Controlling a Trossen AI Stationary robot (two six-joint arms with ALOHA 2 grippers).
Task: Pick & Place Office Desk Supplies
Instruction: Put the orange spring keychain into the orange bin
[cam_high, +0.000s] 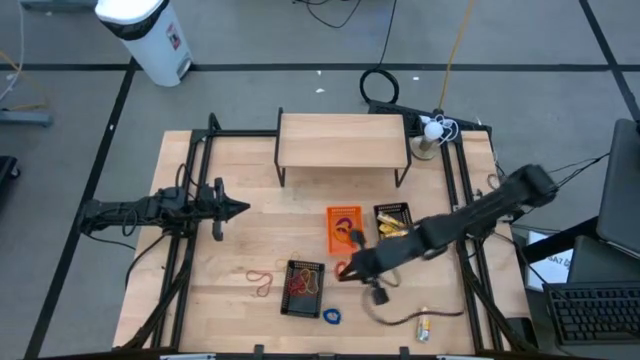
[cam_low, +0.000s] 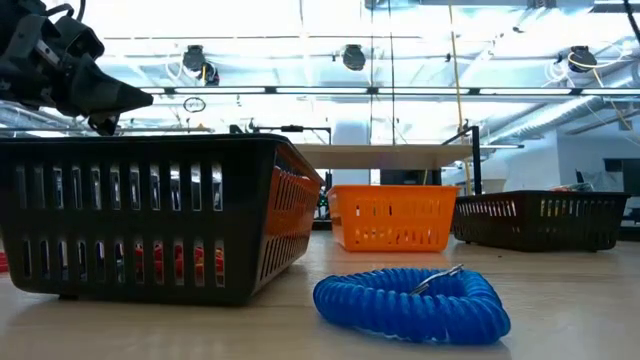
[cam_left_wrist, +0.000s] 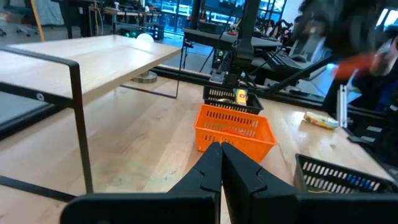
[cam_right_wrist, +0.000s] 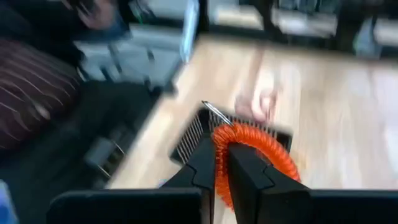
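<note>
High view, right gripper (cam_high: 343, 272) gripping orange coil (cam_right_wrist: 252, 149), table edge (cam_high: 330, 353) near

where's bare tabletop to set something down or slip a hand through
Free: the wide strip of wooden tabletop between the shut left gripper and the orange plastic basket, below the raised wooden shelf. Crowded: the front middle, where the right gripper, shut on an orange coiled cord, hangs beside the near black mesh basket, the blue coil and loose rubber bands.
</note>
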